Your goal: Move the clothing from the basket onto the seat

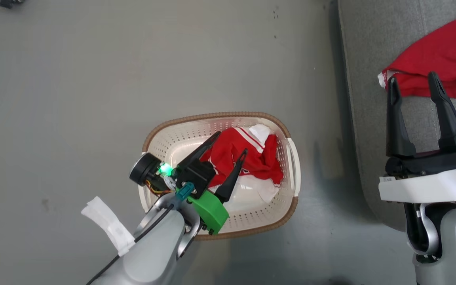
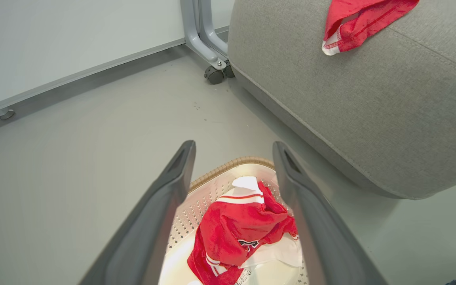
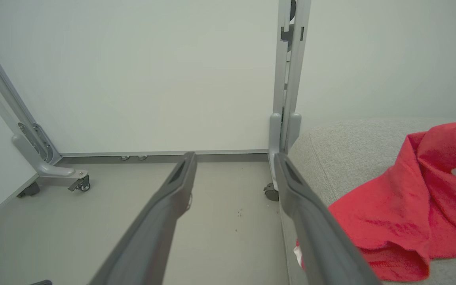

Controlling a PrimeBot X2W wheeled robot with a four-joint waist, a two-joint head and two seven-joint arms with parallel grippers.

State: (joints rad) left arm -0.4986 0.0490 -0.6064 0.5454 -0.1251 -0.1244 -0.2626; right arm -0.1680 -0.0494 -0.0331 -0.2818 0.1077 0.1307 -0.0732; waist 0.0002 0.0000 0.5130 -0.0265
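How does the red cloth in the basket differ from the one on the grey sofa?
The basket garment lies bunched inside the basket; the sofa garment lies spread flatter on the seat. The basket garment shows white stripes and dark lettering; the sofa garment looks mostly plain red. Both are red with white trim.
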